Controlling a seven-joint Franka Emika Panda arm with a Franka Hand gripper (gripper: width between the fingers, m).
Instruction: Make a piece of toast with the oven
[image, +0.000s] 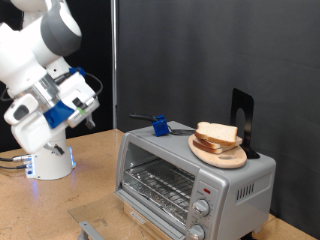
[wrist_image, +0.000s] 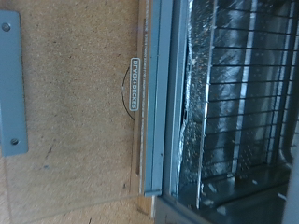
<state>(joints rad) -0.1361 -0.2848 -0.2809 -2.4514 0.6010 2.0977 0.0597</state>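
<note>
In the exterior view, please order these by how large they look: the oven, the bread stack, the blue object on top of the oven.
1. Oven, clearly largest.
2. Bread stack.
3. Blue object, smallest; it sits a little farther from the camera, but the difference looks real.

White rounded arm (image: 40, 45), grey joint, blue wrist block, glowing base.

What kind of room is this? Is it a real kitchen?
Probably not a real kitchen; it looks like a robot lab or test bench. A white robot arm is mounted on a plain wooden table, black curtains hang behind, and only the oven with bread slices on top suggests cooking.
</note>
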